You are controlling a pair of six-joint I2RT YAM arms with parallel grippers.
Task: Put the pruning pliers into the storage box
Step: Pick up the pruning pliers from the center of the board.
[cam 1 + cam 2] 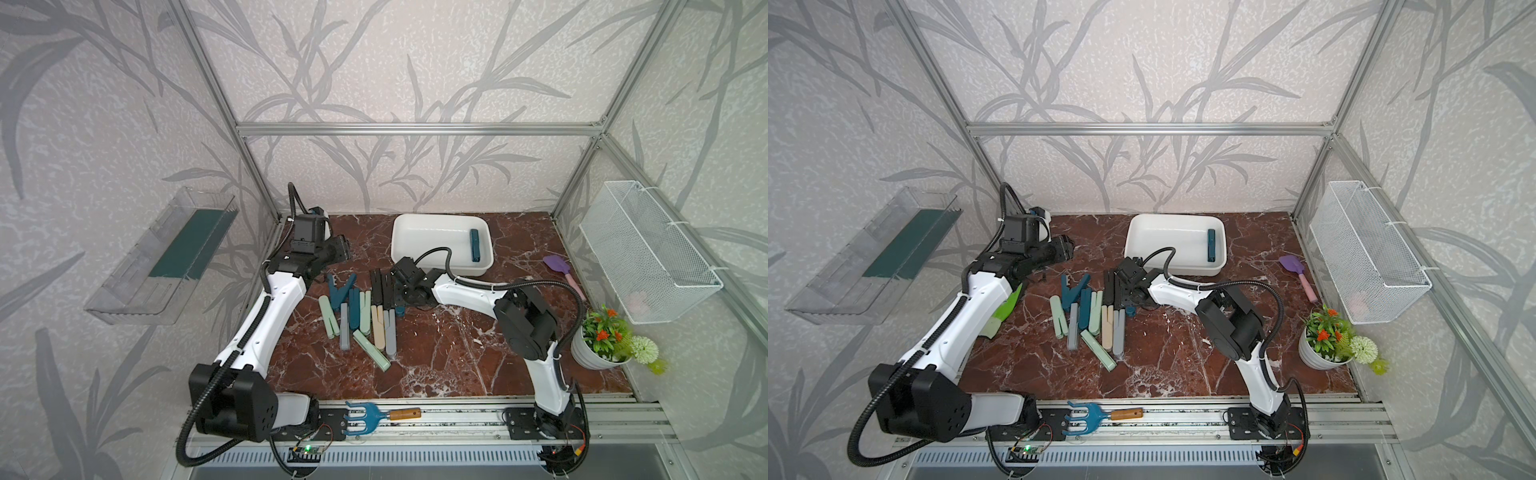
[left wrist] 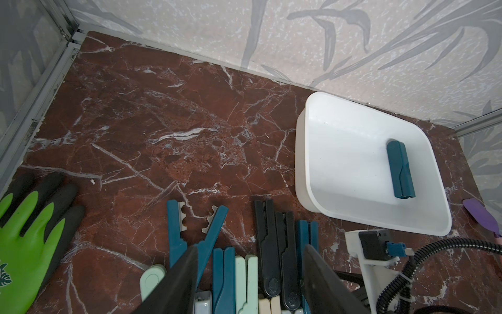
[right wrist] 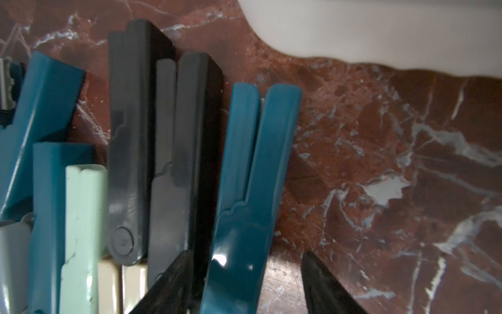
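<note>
Black fingers [image 3: 168, 285] of the right gripper [image 3: 247, 255] are spread astride a dark teal pruning pliers [image 3: 255, 152], not yet clamped. It is the piece of the pile [image 1: 365, 316] nearest the storage box [image 1: 432, 243], probably chosen for the short carry. The left gripper [image 2: 251, 247] is held empty, fingers apart, farther from the box and aimed at the pile; another teal pliers [image 1: 475, 245] is already laid inside the box.

We find no word, number or brand that we can read anywhere: the round embossed marks on the black pruning pliers [image 2: 267, 258] are too small to make out, and the green glove [image 2: 27, 239] bears only a leaf motif.
</note>
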